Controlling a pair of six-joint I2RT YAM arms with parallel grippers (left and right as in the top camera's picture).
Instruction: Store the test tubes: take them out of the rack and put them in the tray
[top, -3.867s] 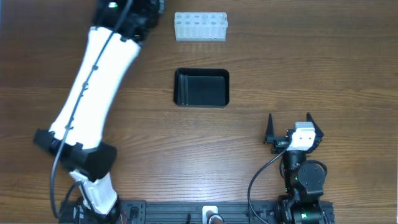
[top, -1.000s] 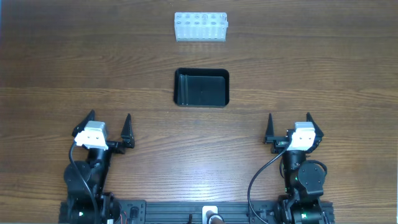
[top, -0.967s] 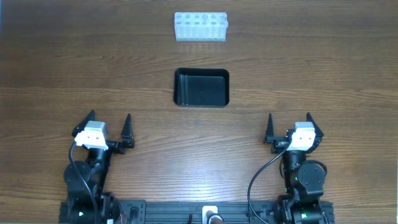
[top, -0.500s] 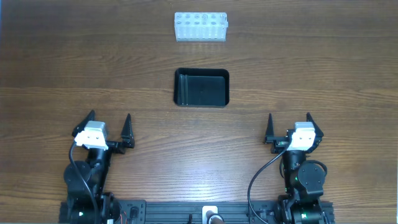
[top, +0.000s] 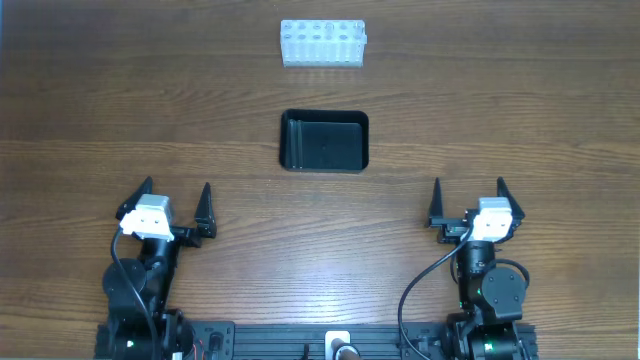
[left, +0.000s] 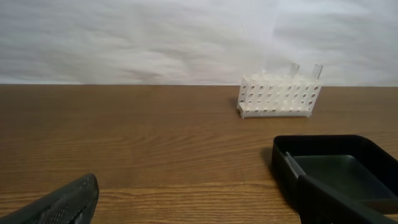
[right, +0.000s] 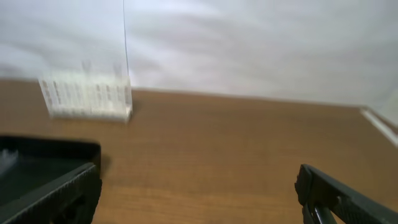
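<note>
While clear tubes (left: 318, 70) stand, perforated rack (top: 322, 44), rectangular tray (top: 324, 166)

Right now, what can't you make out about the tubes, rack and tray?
- Number of tubes: too small and clear against the rack, top view; a few tips stick out, left wrist view.
- Rack, right wrist view: blurred.
- Tray contents: faint lines inside, top view; cut off by the edge, left wrist view.

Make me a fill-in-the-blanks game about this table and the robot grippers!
1. The test tubes stand in the white ____.
2. The tray is ____ in colour.
3. The left gripper and the right gripper are both wide ____.
Missing words: rack; black; open.
</note>
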